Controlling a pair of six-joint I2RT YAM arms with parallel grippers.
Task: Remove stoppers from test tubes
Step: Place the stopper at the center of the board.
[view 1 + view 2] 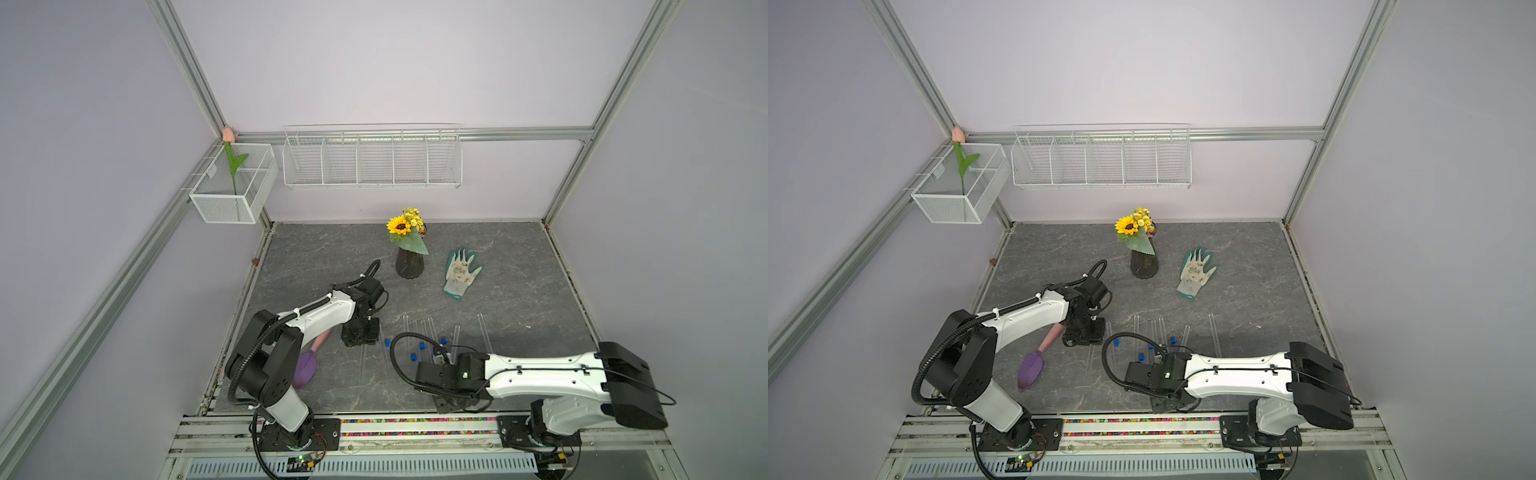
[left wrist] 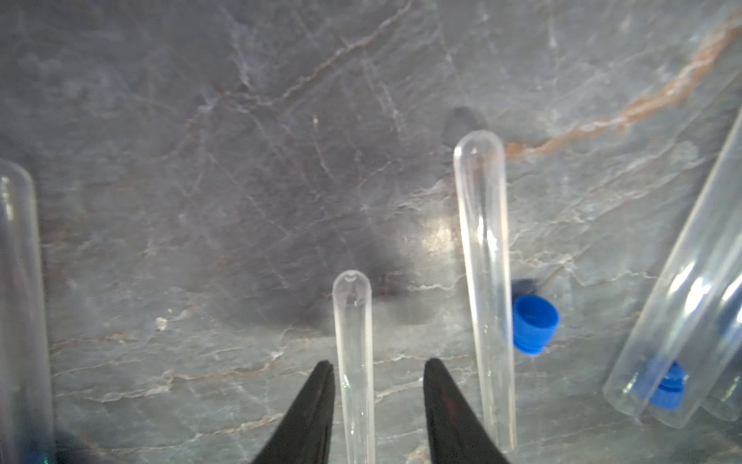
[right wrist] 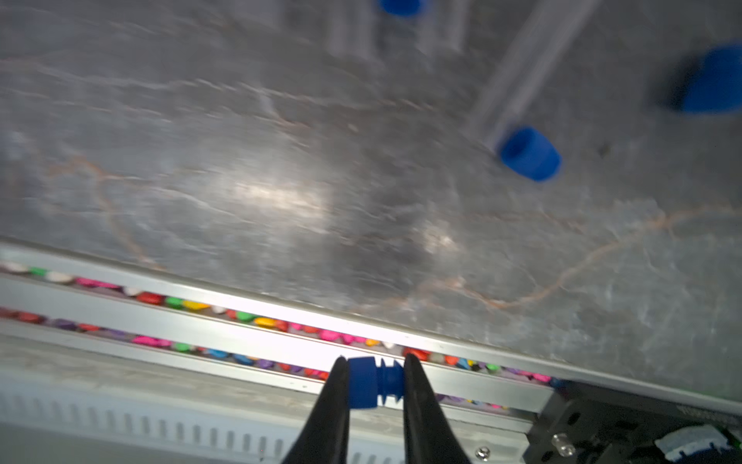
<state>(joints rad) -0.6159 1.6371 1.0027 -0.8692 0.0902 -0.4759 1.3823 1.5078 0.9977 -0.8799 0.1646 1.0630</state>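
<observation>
Right gripper (image 3: 374, 360): pinching one blue stopper (image 3: 363, 383) end to end, cap against one finger, ribbed plug against the other, at the front edge of the bench (image 3: 241, 140).

Left gripper (image 2: 378, 362): spread, astride a clear test tube (image 2: 353, 321) lying flat, with a gap on one side.

A loose stopper (image 2: 534, 325) lies just beside the neighbouring tube (image 2: 484, 261).

Judgement: the stoppers are light and slightly giving. The tubes are slick, prone to rolling and possibly brittle, so clamp gently near the mouth.
</observation>
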